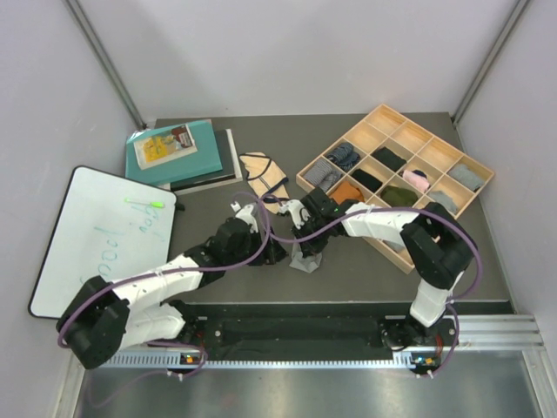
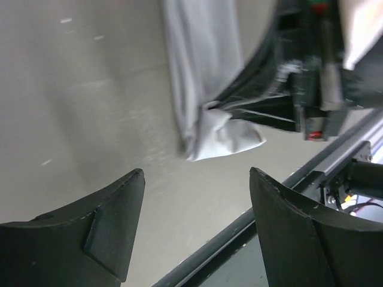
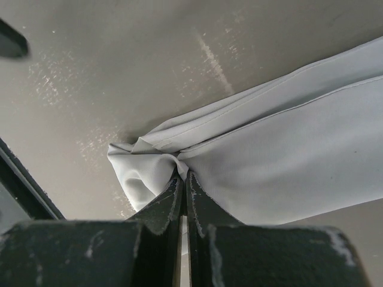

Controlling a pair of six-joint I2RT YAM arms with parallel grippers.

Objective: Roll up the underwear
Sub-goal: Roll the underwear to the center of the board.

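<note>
Near the front middle of the worktop (image 1: 365, 279), the grey underwear (image 3: 287, 161) lies folded into a long strip. The right hand (image 3: 182, 179) is pressed together on a bunched corner of it, pinching the cloth between its fingertips. The left hand (image 2: 197, 174) sits just beside that corner with its fingers spread, holding nothing; bare worktop shows between them.

Farther back, a beige cloth (image 1: 265, 178) with dark straps lies flat, close behind both hands. It sits between a stack of books (image 1: 178, 152) and a wooden tray (image 1: 339, 143). The tray's compartments hold small rolled cloths (image 1: 348, 157) in grey, black, orange, green and pink. A whiteboard (image 1: 96, 235) with faint green writing rests on the left.

From above, the right forearm crosses the near corner of the tray and hides some compartments. Both wrists crowd over the grey underwear, so only a small patch of it shows there. The left wrist view is blurred, and the right hand appears in it as a dark shape. In the right wrist view the strip runs out of the picture on the right.

The worktop is dull grey and scuffed with pale streaks. Plain light walls close it in on three sides, and a metal rail (image 1: 487, 326) runs along the front edge.
</note>
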